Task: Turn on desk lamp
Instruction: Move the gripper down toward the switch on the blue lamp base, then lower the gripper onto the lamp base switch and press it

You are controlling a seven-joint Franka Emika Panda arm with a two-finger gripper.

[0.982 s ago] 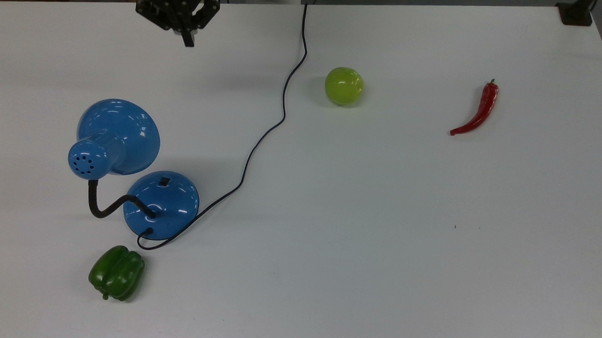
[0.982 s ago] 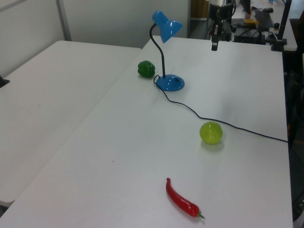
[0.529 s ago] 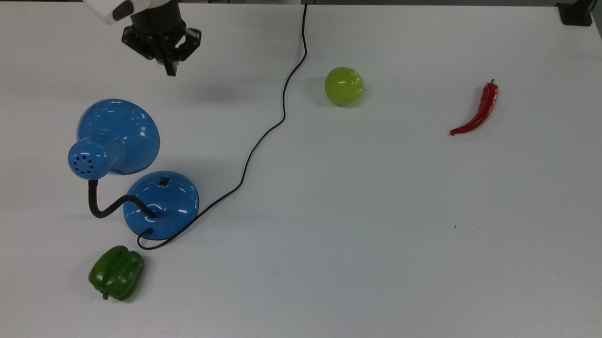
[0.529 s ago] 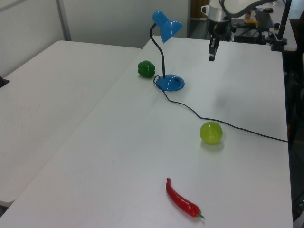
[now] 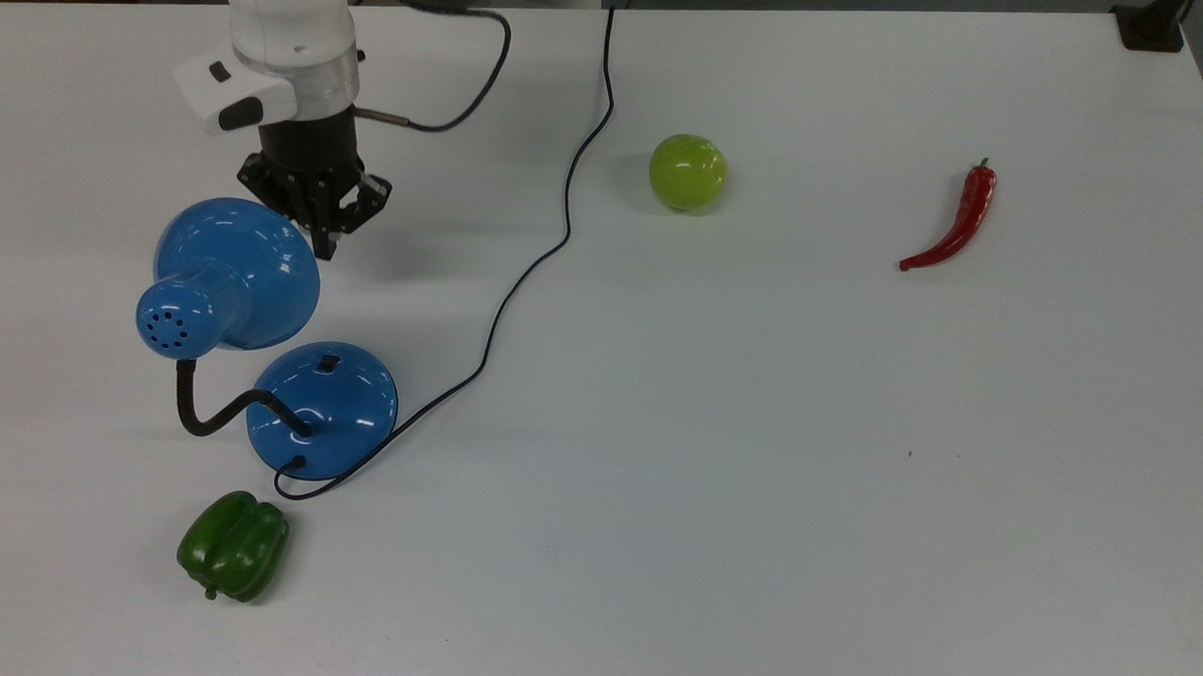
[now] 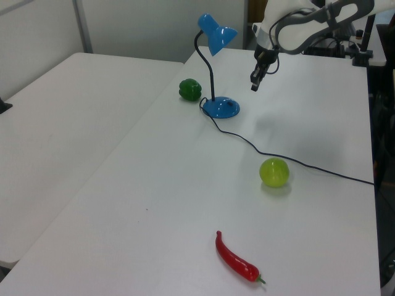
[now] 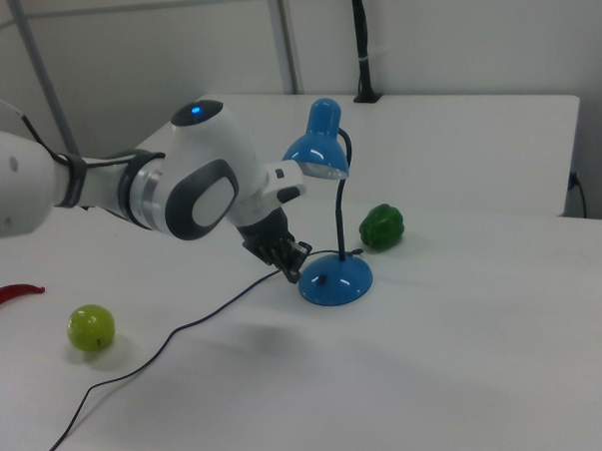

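Blue desk lamp standing on the white table, gripper poised just beside its shade.

Glossy blue shade, black gooseneck and a round domed base with a small black switch sit toward the top view's left; the lamp's black cord winds away across the table. The gripper hangs above the table with its fingers drawn together on nothing, tip close to the shade's rim in the top view and (in the left view) raised clear of the base, to the left view's right of it. A green bell pepper lies near the base, a green apple beyond the cord, a red chili well apart toward the top view's right.
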